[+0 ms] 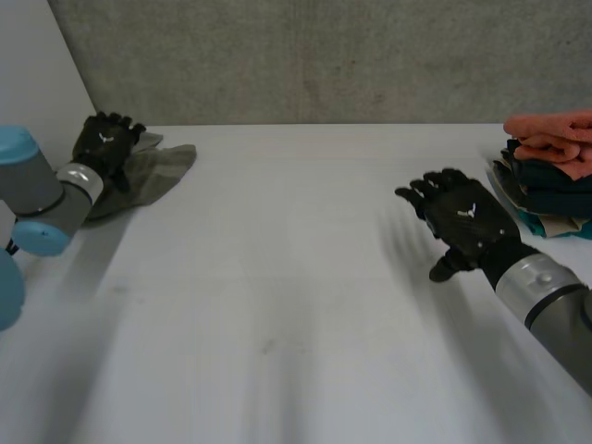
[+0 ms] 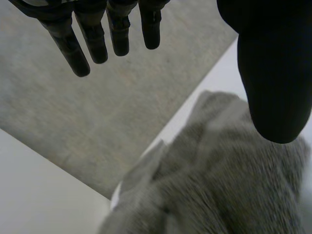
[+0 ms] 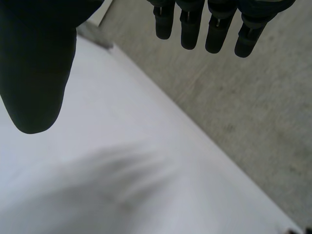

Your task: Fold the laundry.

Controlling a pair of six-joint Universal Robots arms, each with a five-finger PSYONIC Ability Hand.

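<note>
A crumpled grey towel [image 1: 148,171] lies at the table's far left corner. My left hand [image 1: 104,143] hovers over its left part with fingers straight, open and holding nothing. In the left wrist view the grey towel [image 2: 224,180] lies under the palm, below the thumb [image 2: 275,73], while the fingers [image 2: 92,34] reach out past the table's edge. My right hand [image 1: 462,217] floats open above the bare table at the right, palm down. Its thumb [image 3: 36,63] and fingers [image 3: 219,24] are spread over the white tabletop [image 3: 122,161] with nothing between them.
A stack of folded laundry [image 1: 550,176] sits at the table's far right edge, an orange-pink towel [image 1: 555,139] on top and dark teal pieces beneath. A grey wall [image 1: 324,60] runs behind the table's far edge.
</note>
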